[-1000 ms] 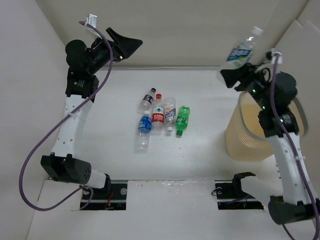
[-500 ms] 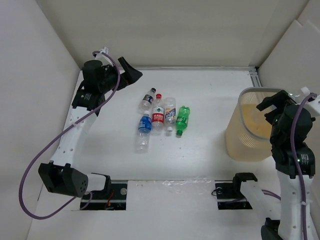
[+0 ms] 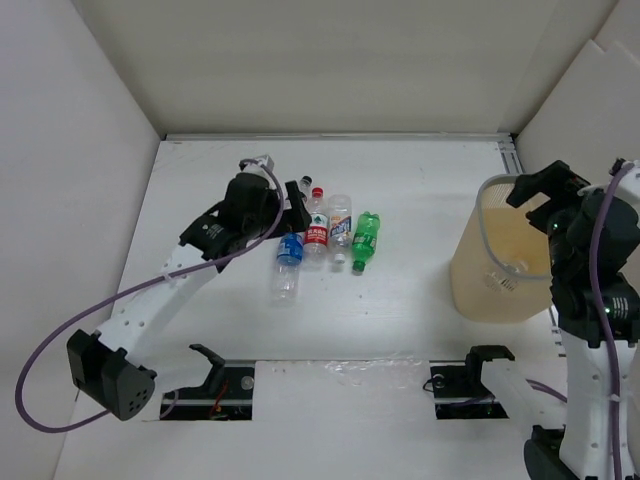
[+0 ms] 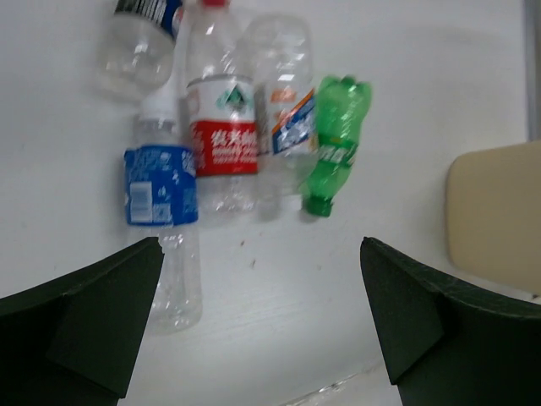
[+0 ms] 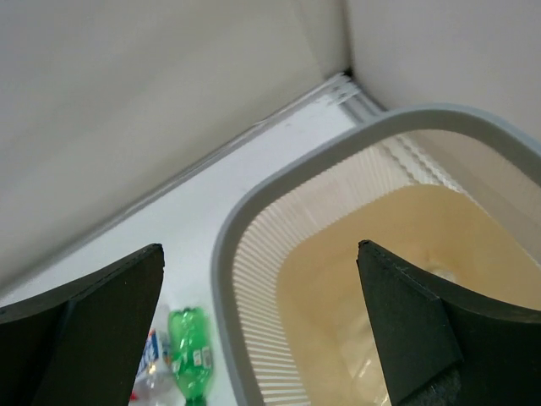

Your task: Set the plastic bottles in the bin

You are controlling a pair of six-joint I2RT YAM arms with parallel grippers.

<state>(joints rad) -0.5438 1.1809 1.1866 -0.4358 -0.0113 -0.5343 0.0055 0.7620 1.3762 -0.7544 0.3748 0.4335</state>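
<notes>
Several plastic bottles lie side by side mid-table: one with a dark label [image 4: 139,38], a blue-labelled one [image 3: 289,250] [image 4: 161,199], a red-and-white one [image 3: 316,228] [image 4: 221,127], a pale-labelled one [image 3: 340,222] [image 4: 283,118] and a green one [image 3: 365,238] [image 4: 336,144] [image 5: 193,351]. My left gripper [image 3: 288,203] [image 4: 260,288] hovers open just above their near-left end, touching none. The tan bin [image 3: 478,268] [image 5: 245,220] stands at the right. Over its rim my right gripper [image 3: 545,185] [image 5: 259,279] hangs open and empty. A pale label shows faintly through the bin wall.
White walls enclose the table on the left, back and right. The bin [image 4: 494,211] sits close to the right wall. Two black mounts [image 3: 480,370] sit at the near edge by the arm bases.
My right gripper opened and let go of the bottle it held high; the arm now sits lower over the bin. My left arm swung from the back-left corner down to the bottle group.
</notes>
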